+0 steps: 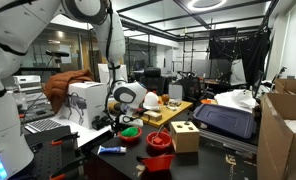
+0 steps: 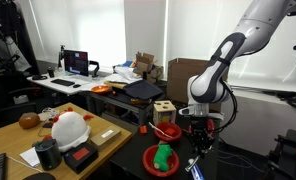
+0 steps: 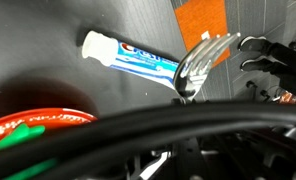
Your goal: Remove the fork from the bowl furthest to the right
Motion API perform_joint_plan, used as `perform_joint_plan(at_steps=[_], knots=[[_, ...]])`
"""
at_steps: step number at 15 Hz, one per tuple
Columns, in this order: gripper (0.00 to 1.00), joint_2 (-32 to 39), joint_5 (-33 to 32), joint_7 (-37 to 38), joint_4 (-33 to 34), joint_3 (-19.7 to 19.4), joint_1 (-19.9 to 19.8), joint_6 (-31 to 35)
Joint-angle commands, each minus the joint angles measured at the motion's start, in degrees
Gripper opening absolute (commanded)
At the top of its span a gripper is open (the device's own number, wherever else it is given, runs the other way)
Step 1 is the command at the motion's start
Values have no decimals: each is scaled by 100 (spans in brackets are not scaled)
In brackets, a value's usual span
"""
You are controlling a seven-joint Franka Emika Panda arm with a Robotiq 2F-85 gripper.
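Observation:
The fork [image 3: 200, 62] fills the middle of the wrist view, tines pointing up and right, its handle running down behind black cables. It hangs above the dark table, over a toothpaste tube [image 3: 128, 55]. The gripper [image 2: 196, 140] points down at the table edge and also shows in an exterior view [image 1: 121, 118]. Its jaws are hidden by cables in the wrist view; it seems shut on the fork's handle. The red bowl showing orange inside [image 2: 168, 130] stands beside the gripper, next to a wooden block, and shows in an exterior view [image 1: 158, 140].
A red bowl with green inside [image 2: 163, 158] sits near the table's front, also in the wrist view [image 3: 38, 125]. A wooden block with holes [image 2: 165, 108] and a black case [image 2: 143, 90] stand behind. Cardboard boxes [image 1: 283, 125] stand at the side.

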Motion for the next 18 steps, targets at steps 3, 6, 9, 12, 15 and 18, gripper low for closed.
perform_joint_plan(at_steps=[3,6,9,12,15,18], knots=[[2,59,98,-850,-64,282,-127,264],[2,257,143,-1317,23,377,-208,484],[2,543,227,-1724,119,534,-388,887],[2,879,244,-2049,172,764,-676,1424],[2,1309,63,-2275,295,937,-974,1945],[2,1695,-215,-2489,332,1046,-1305,2329]])
